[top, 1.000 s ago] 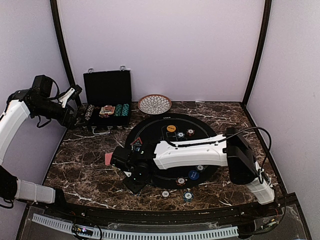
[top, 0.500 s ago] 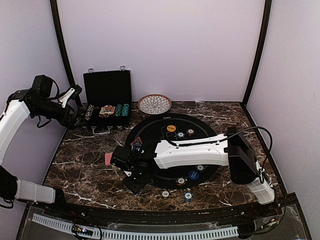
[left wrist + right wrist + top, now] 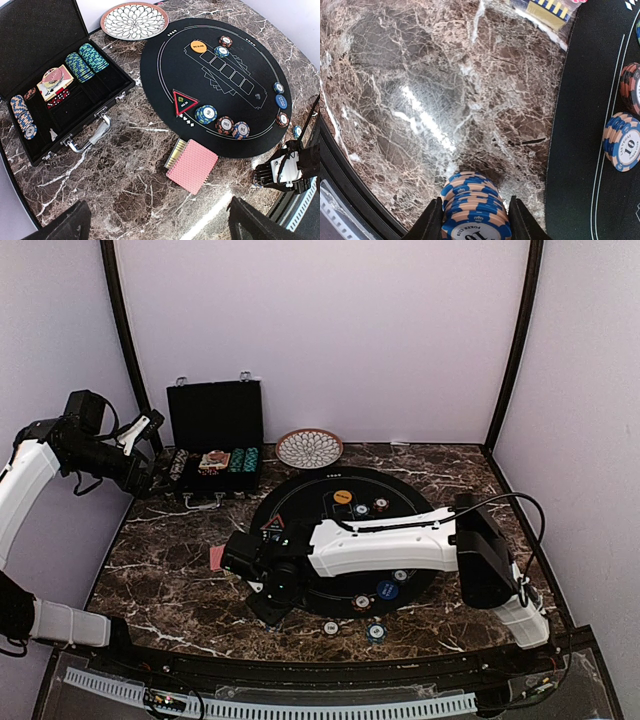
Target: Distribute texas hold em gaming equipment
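Marble table, blue-and-peach chip stack gripped in right pincer

The chip stack gets cut off by the right wrist view's bottom edge, and the card deck is clipped at the top. From above, the right gripper totally hides that stack. The left gripper shows only as dark blurry corners.

You can read "POKER CLUB" on the blue-and-tan chip stack, and "10" and "VEGAS" on the tan chip on the black mat.
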